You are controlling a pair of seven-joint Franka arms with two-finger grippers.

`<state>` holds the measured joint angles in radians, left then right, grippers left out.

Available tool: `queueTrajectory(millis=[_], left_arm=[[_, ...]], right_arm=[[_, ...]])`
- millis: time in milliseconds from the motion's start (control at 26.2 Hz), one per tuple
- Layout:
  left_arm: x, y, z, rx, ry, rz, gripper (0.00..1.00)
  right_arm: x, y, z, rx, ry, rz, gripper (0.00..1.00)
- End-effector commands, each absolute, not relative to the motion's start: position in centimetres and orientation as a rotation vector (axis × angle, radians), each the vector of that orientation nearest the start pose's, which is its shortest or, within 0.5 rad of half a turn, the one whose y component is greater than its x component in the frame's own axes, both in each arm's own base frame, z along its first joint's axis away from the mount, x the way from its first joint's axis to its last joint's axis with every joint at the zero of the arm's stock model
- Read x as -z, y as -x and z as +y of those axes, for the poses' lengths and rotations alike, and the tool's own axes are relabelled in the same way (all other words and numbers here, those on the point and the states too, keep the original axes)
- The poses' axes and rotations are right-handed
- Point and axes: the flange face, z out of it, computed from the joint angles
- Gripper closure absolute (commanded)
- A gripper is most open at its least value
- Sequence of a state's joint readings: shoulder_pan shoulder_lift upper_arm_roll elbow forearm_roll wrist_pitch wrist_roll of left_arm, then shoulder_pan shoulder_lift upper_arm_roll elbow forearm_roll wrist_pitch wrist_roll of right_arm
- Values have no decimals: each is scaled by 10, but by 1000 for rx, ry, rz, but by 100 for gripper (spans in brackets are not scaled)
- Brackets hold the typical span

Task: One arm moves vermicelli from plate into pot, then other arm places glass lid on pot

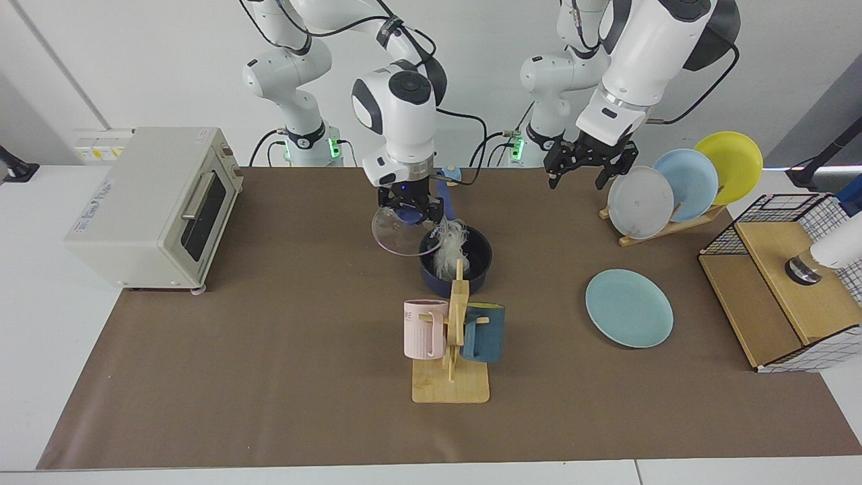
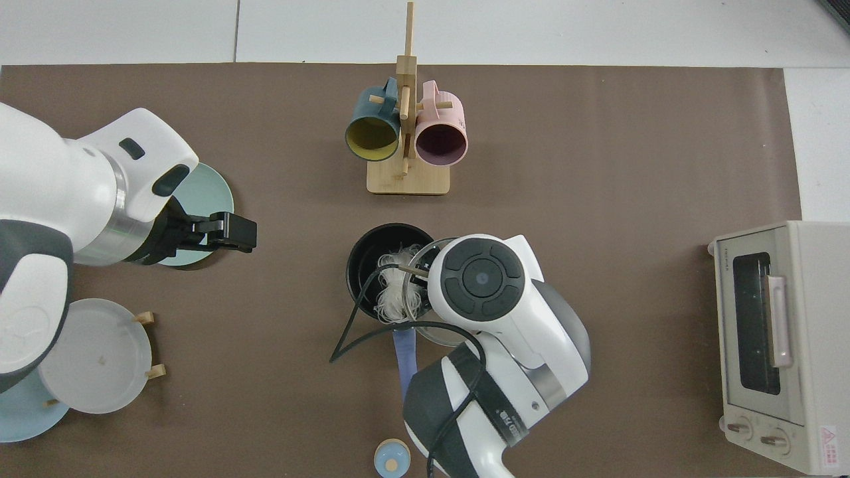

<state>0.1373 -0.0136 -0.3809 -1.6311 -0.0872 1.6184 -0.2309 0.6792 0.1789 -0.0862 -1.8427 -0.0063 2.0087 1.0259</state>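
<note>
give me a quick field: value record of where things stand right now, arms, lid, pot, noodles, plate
right gripper: shut on the glass lid's blue knob, at the pot's edge
glass lid: held tilted, overlapping the pot's rim on the toaster oven side, not yet seated
pot: on the brown mat, behind the mug rack
vermicelli: inside the pot, strands sticking up above the rim
plate: bare, flat on the mat
left gripper: open, holding nothing, raised near the plate rack; this arm waits
toaster oven: door shut
step left: seat the lid on the pot

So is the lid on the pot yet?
Not yet. The right gripper holds the glass lid by its knob, tilted at the pot edge; vermicelli shows uncovered inside.
</note>
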Motion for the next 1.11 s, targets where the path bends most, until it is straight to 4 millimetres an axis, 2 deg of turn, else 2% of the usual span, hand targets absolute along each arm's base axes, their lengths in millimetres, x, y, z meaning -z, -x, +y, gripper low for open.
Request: queueTrajectory(millis=[0, 229, 382, 458, 649, 839, 1068], left_arm=[[-609, -529, -124, -48, 3217, -26, 0], [-609, -532, -114, -42, 3219, -121, 0], [-609, -529, -113, -63, 3208, -76, 0], [-610, -530, -106, -58, 3206, -76, 0], [-612, -534, -95, -29, 3211, 71, 1], [-612, -540, -76, 14, 3189, 30, 3], [-613, -541, -70, 34, 3121, -6, 0]], right_arm=[[-431, -522, 364, -16, 3063, 776, 74], [-433, -533, 380, -24, 3028, 801, 75], [-431, -545, 391, -13, 3010, 852, 75], [-433, -548, 394, -6, 3003, 855, 75], [-423, -545, 406, -42, 2996, 853, 76], [-413, -541, 423, -41, 2986, 887, 76], [-409, -541, 423, -46, 2989, 890, 76]])
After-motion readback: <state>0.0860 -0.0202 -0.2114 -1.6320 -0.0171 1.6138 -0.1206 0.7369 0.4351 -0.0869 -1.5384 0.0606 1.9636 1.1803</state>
